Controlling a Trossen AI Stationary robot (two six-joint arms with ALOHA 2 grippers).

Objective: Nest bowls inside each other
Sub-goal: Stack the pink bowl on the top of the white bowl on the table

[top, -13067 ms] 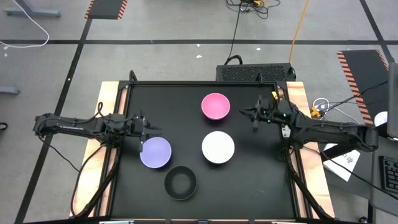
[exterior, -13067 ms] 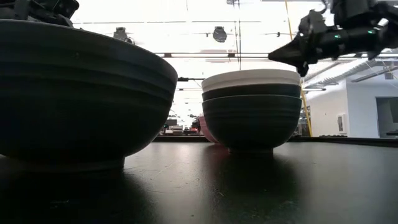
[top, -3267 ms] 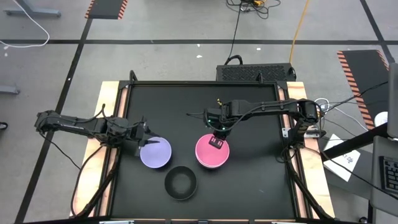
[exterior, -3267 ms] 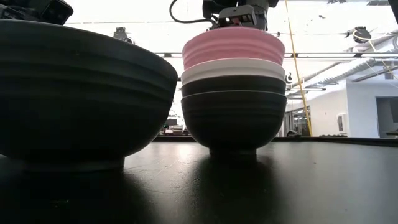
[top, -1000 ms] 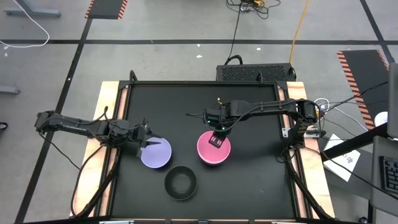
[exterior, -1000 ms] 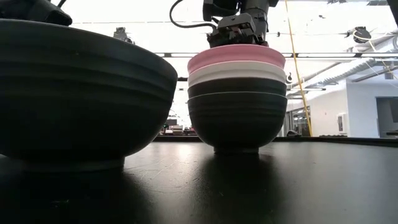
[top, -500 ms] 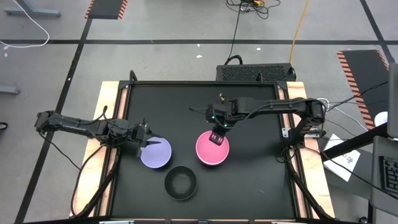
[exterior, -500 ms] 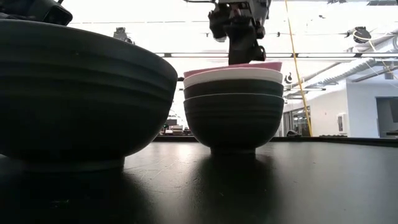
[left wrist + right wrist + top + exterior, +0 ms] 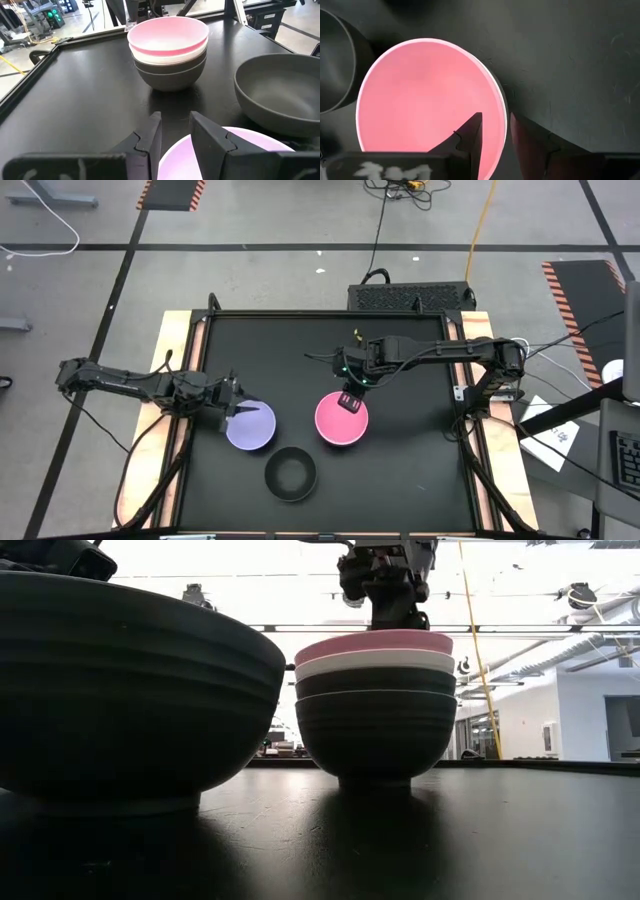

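Observation:
A stack stands mid-table: the pink bowl (image 9: 342, 422) (image 9: 375, 640) sits level in the white bowl (image 9: 375, 660), which sits in two black bowls (image 9: 375, 725). My right gripper (image 9: 350, 402) (image 9: 496, 127) is open just above the pink bowl's far rim, one finger over the inside and one outside. The lavender bowl (image 9: 252, 427) (image 9: 240, 155) rests on its base to the left. My left gripper (image 9: 235, 409) (image 9: 176, 131) is open at its left rim. A third black bowl (image 9: 290, 473) (image 9: 280, 95) stands alone near the table's near edge. My left gripper comes level from the table's left. Its fingers stand on either side of the lavender bowl's left rim (image 9: 172, 147), one inside and one outside. The bowl rests on the table. Whether a finger touches the rim, I cannot tell.
The black table top (image 9: 420, 470) has raised edges on a wooden frame. Bare surface lies on the far side and on the right of the stack. A black box (image 9: 410, 297) sits beyond the far edge.
The pink bowl has sunk into the white bowl. A second ago it sat high, half a second ago it was tipped, and now it lies level. My right gripper has risen a little off its rim.

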